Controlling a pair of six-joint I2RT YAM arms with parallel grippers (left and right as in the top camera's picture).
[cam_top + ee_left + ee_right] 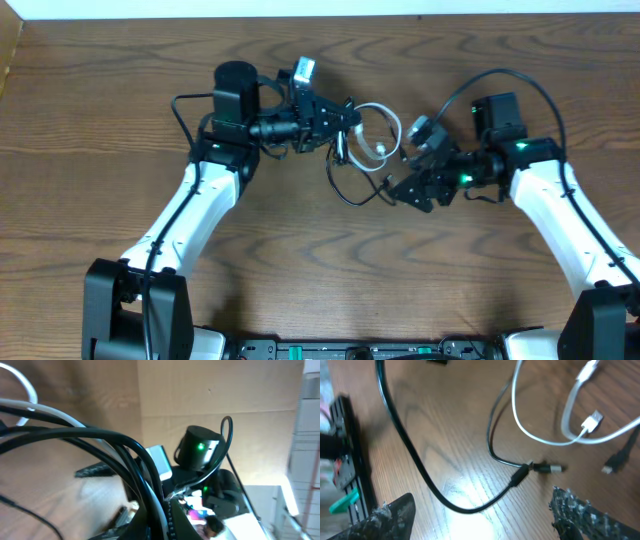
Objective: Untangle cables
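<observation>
Hanging low over the middle of the bench (300,290), a little toward the far edge, the right gripper (482,502) has its jaws spread wide and grips nothing. The bottom of the black cable's (465,508) loop hangs above the wood directly between its two fingertips. That is the relation the next move likely turns on: at this spot the cord crosses the gap from one finger to the other, so I judge that closing straight down would run along it, not across it, and a turn of the wrist looks needed first.

From there the black cable climbs away on the left as one long smooth arc, and on the right it ends in a short plug (520,476) with a small connector (547,467) just beyond. The white cable (540,439) curves in a loose loop farther out, with its flat white plug (590,422) lying inside the bend.

Opposite, near the middle of the bench, the left gripper (345,125) points at the same tangle. Both cords sweep right across its wrist camera, and I cannot tell whether its jaws are closed on them. The right arm is the nearer one to the free black loop
</observation>
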